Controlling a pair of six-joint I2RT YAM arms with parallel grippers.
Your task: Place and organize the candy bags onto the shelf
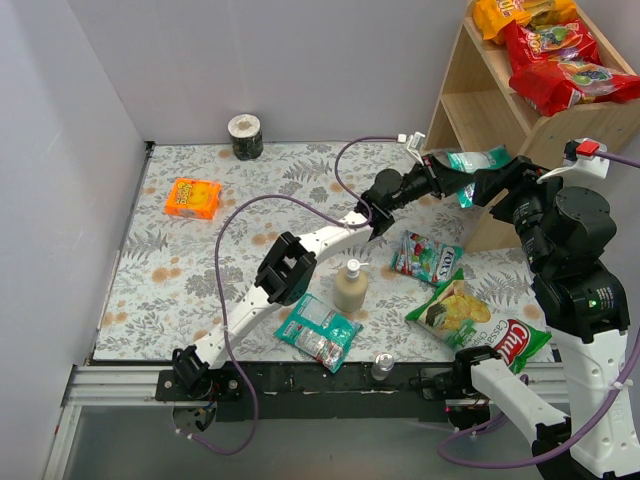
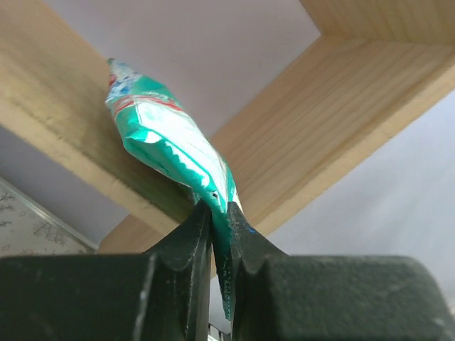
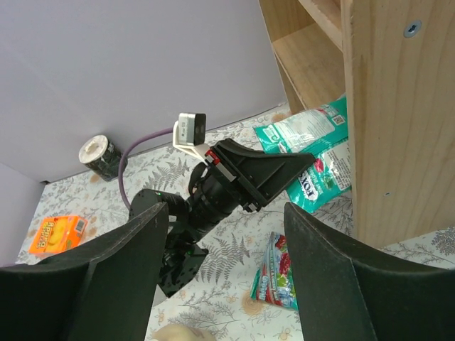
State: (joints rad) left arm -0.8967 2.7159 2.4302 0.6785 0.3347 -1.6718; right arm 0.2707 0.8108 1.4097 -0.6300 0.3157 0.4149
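My left gripper point(image 1: 450, 172) is shut on the edge of a teal-and-white candy bag point(image 1: 474, 162) and holds it in the air at the shelf's lower opening. In the left wrist view the bag point(image 2: 167, 142) sticks up from the gripper point(image 2: 219, 207) against the wooden boards point(image 2: 355, 121). The wood shelf point(image 1: 485, 95) carries an orange-yellow bag point(image 1: 515, 12) and two red bags point(image 1: 552, 42) point(image 1: 572, 85) on its top board. My right gripper point(image 3: 226, 207) is open and empty beside the held bag point(image 3: 313, 128). Two more candy bags point(image 1: 428, 257) point(image 1: 318, 333) lie on the table.
A green chip bag lies at the front right. A cream bottle point(image 1: 351, 287) stands mid-table, and a small capped item point(image 1: 381, 365) stands at the front edge. A small orange packet point(image 1: 194, 198) and a dark roll point(image 1: 245, 137) sit at the back left.
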